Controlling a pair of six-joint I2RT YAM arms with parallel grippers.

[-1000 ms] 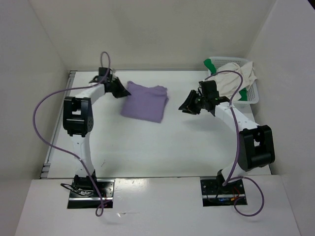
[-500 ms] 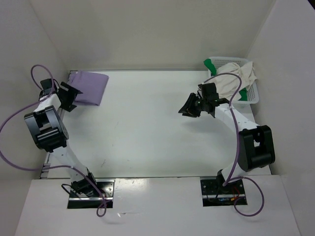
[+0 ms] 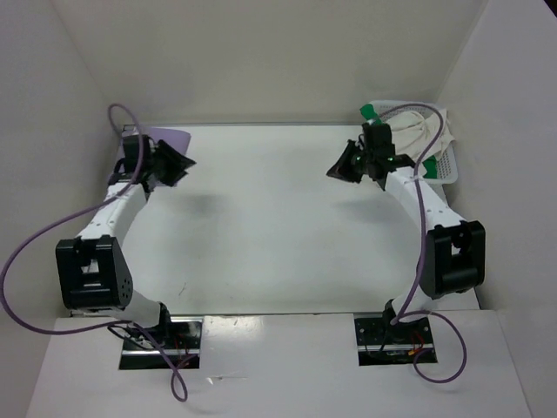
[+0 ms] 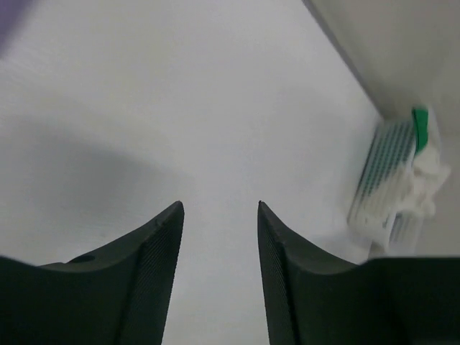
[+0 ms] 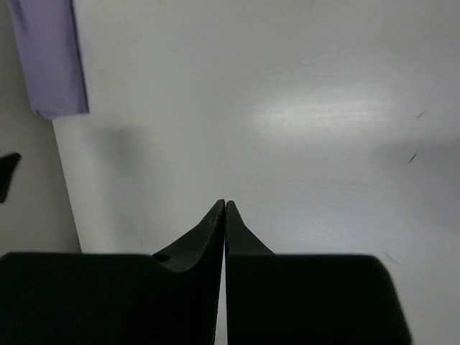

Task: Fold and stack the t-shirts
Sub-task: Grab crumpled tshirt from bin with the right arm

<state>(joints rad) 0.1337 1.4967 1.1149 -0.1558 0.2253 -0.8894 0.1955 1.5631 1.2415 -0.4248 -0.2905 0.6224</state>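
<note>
The folded lavender t-shirt (image 3: 172, 136) lies at the table's back left corner, mostly hidden by my left arm; its edge also shows in the right wrist view (image 5: 50, 57). My left gripper (image 3: 181, 164) hovers just in front of it, pointing right, open with only bare table between its fingertips (image 4: 219, 205). The cream t-shirt (image 3: 425, 131) and the green t-shirt (image 3: 371, 111) are bunched in the white basket (image 3: 442, 165) at the back right. My right gripper (image 3: 338, 170) hangs left of the basket, shut and holding nothing (image 5: 225, 203).
White walls close in the table on the left, back and right. The basket (image 4: 388, 180) with a green patch (image 4: 420, 118) shows far off in the left wrist view. Purple cables loop above both arms.
My left arm swung in from the left wall toward the table and its jaws opened, the lavender t-shirt left at the back left corner. My right gripper moved back toward the basket and shut.
</note>
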